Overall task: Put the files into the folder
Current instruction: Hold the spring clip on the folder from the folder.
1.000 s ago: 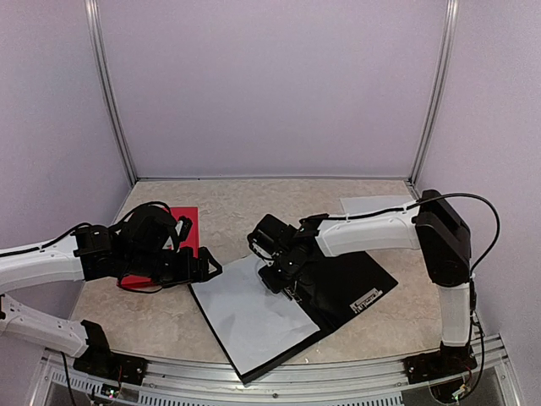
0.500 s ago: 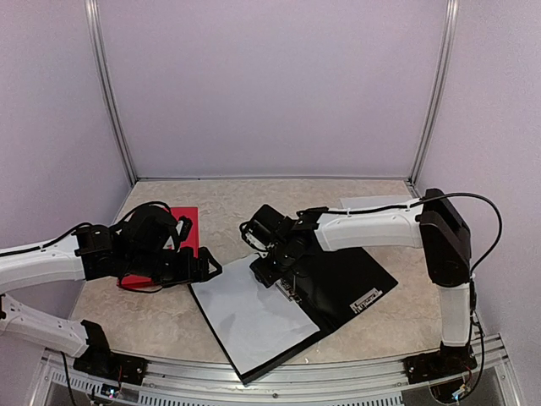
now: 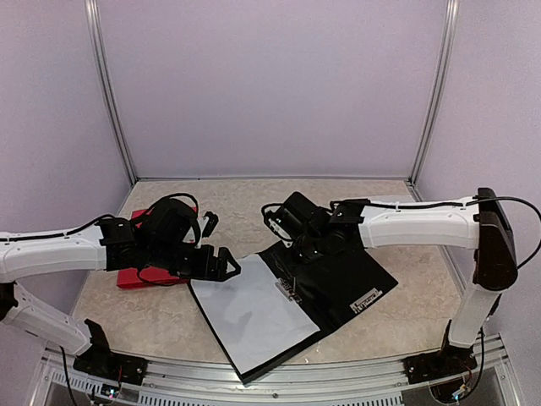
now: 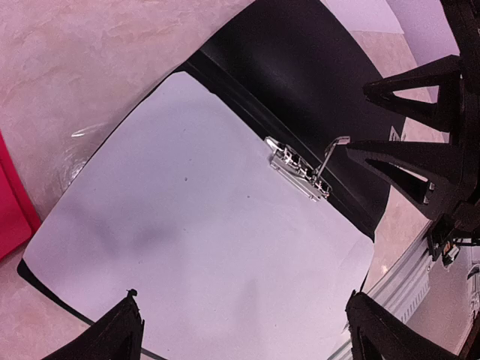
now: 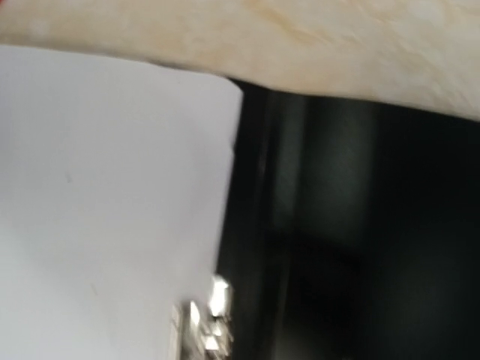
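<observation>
Left gripper (image 3: 226, 264) is spread wide and empty, hovering just off the sheet's far-left corner. My read: it's on its way to the clip at the spine.

Sheet (image 3: 249, 317) lies flat on the left half of the open black folder (image 3: 355, 271), nearest the table's front edge. It sits slightly skewed inside the cover, with black showing round its near and left edges. One file looks in place.

Clip (image 4: 300, 169) sits at the spine on the sheet's inner edge with its lever tilted up, so it's probably not clamped yet. Can't tell if the paper is under the jaw.

Right gripper (image 3: 287, 227) hangs over the spine's far end, near the sheet's far corner. Its fingers aren't visible in the wrist view, which is blurred, and they're a dark lump from above, so I can't tell spread or pinched, or whether it's carrying anything.

Red folder (image 3: 135, 277) sits under the left arm, closed, out of the way.

Second sheet (image 4: 360, 13) lies on the table past the folder's far side, loose. Likely next: right arm moves to the folder's right cover, since it's on that side.
</observation>
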{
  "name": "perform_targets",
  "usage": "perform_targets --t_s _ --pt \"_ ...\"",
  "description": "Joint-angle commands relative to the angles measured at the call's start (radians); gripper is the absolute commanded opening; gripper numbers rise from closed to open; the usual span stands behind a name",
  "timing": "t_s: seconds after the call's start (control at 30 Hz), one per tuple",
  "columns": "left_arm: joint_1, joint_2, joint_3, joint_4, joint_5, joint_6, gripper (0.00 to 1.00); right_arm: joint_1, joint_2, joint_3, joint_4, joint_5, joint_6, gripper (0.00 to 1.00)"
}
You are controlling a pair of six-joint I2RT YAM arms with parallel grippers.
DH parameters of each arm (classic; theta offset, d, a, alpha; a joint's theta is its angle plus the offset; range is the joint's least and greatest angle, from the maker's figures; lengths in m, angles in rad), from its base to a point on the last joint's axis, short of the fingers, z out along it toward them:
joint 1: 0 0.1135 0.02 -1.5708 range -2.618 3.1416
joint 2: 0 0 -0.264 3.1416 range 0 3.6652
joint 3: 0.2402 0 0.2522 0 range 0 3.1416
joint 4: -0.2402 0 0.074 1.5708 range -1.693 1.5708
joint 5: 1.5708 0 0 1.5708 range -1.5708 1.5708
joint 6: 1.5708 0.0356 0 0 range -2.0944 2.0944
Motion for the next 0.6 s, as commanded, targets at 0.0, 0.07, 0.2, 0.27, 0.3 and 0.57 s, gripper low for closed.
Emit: perform_targets --t_s 0.0,0.07,0.2,0.27,0.3,0.57 --pt "0.005 0.076 0.099 0.103 0.091 0.191 0.90 -0.012 -0.104 -0.133 0.028 0.022 0.062 0.55" --pt "0.004 0.143 0.150 0.130 0.137 0.257 0.90 -0.019 -0.156 -0.199 0.055 0.017 0.094 0.54" --pt "0.003 0.291 0.296 0.128 0.207 0.349 0.85 -0.030 -0.254 -0.345 0.110 -0.004 0.157 0.53" --pt "0.003 0.365 0.361 0.117 0.234 0.380 0.83 -0.032 -0.304 -0.415 0.135 -0.006 0.191 0.51" --pt "0.003 0.412 0.387 0.119 0.248 0.392 0.82 -0.034 -0.329 -0.454 0.151 -0.010 0.208 0.49" --pt "0.025 0.590 0.491 0.162 0.393 0.394 0.73 -0.038 -0.490 -0.749 0.432 -0.092 0.300 0.35"
